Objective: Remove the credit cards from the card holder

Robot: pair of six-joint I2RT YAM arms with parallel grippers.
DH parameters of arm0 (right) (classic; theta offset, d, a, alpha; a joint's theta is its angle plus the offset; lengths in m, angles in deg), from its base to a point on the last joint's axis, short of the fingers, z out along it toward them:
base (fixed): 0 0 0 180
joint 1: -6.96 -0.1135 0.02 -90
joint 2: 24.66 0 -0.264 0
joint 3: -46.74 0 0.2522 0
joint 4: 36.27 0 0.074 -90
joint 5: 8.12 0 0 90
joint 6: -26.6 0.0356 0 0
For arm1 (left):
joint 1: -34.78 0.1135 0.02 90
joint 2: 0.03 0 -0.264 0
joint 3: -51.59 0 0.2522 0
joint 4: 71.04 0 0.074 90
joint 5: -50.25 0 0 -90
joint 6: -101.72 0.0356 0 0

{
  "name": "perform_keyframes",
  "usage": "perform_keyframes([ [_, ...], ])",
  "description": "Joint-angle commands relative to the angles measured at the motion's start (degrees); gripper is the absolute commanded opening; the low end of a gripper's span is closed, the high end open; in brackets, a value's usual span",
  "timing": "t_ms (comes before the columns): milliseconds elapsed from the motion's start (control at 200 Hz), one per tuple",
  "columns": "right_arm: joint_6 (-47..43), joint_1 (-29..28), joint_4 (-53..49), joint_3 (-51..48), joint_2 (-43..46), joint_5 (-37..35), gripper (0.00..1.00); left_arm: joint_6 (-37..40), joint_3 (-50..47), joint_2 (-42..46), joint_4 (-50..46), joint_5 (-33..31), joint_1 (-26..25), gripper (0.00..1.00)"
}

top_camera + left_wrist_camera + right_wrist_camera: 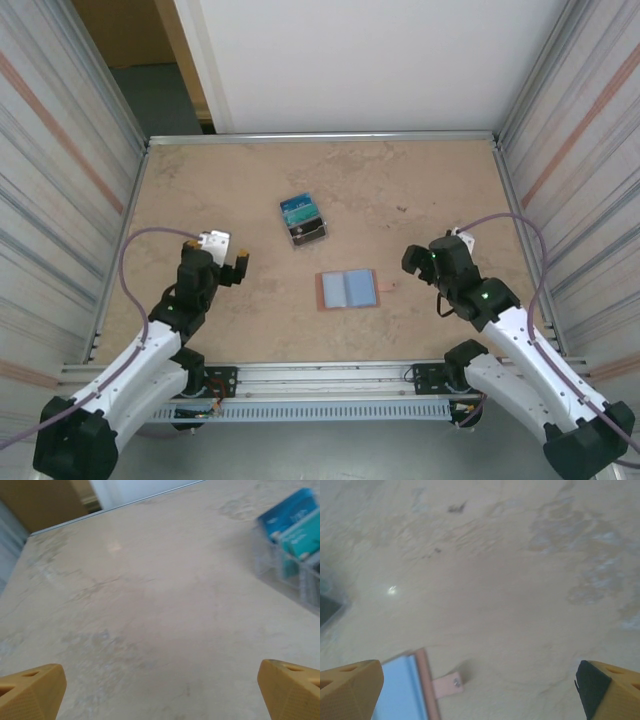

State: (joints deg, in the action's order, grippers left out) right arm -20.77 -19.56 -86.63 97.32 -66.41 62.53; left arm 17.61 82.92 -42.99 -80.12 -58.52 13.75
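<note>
The pink card holder (347,289) lies unfolded flat on the table, blue-grey inside up, its snap tab (388,287) pointing right. I cannot tell whether a card sits in it. Teal and blue credit cards (302,212) stand in a clear box (305,234) behind it. My left gripper (232,262) hangs open to the left of the holder, nothing between its fingers. My right gripper (413,262) is open just right of the tab. The right wrist view has the holder's corner (400,690) and tab (447,685) beside the gripper's (480,692) left finger. The left wrist view has the cards (292,527) at upper right, far from the gripper (160,695).
The tan table (420,190) is walled by corrugated metal panels (60,170) on both sides and a white panel (360,60) at the back. A metal rail (330,375) runs along the near edge between the arm bases.
</note>
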Motion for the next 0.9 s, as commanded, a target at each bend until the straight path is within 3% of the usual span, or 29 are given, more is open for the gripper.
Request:
perform_keyframes([
  [0, -4.42, 2.93, 2.41, -1.44, 0.80, -5.10, 0.99, -1.70, -1.12, -1.54, 7.81, -3.02, 2.19, 0.99],
  [220, -18.69, 5.38, 20.38, -7.16, 1.73, -11.58, 0.99, 2.21, -3.91, -11.25, 22.85, 3.74, 7.68, 0.99],
  [376, -26.82, 9.54, 30.94, -10.51, 0.04, -10.09, 0.99, 3.26, -3.77, -18.85, 31.20, 8.48, 11.48, 0.99],
  [676, -27.61, 20.07, 44.68, -16.41, -4.04, -0.11, 0.99, 5.87, -1.84, -30.11, 42.18, 10.74, 11.91, 0.99],
  [777, -27.34, 21.90, 47.46, -17.65, -5.46, 1.55, 0.99, 5.40, -0.39, -32.71, 42.61, 11.99, 12.18, 0.99],
  [892, -27.27, 23.09, 49.92, -18.72, -7.39, 2.04, 0.99, 5.13, -1.13, -38.08, 49.82, 12.00, 12.16, 0.99],
])
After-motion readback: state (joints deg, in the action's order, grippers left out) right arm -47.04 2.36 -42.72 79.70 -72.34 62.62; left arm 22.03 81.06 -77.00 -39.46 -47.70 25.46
